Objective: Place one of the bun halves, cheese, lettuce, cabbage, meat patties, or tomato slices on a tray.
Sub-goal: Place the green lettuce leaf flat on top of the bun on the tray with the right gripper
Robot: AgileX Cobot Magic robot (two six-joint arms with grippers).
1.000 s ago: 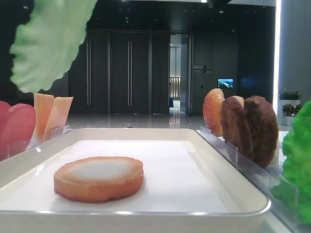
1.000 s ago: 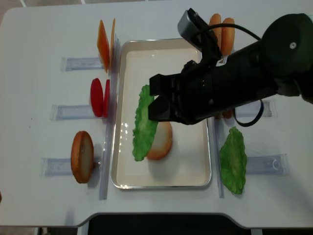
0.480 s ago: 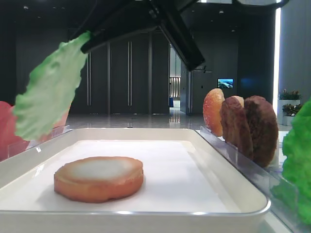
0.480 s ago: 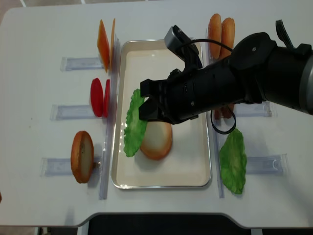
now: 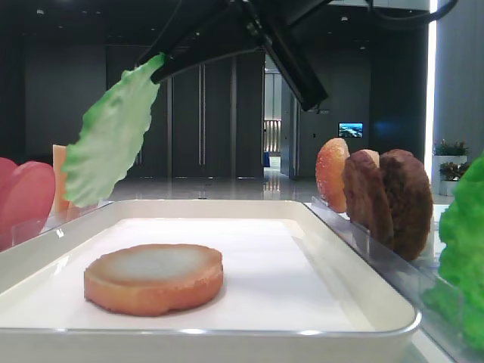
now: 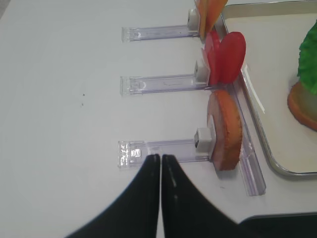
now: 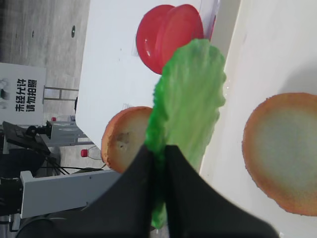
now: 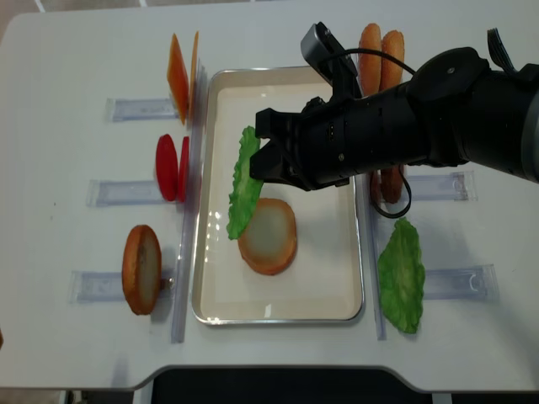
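The right hand (image 7: 158,153) is pinched tight on one end of the thin, ruffled bright green lettuce leaf (image 8: 243,180), which hangs from it above the shallow white rectangular tray (image 8: 333,278), beside the round golden-brown bun half (image 8: 268,236) lying there. The left hand (image 6: 161,159) is closed and empty over the white bench (image 6: 64,99).

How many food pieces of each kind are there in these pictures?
Lettuce: 2
Bun halves: 4
Cheese slices: 2
Tomato slices: 2
Meat patties: 2
Total: 12
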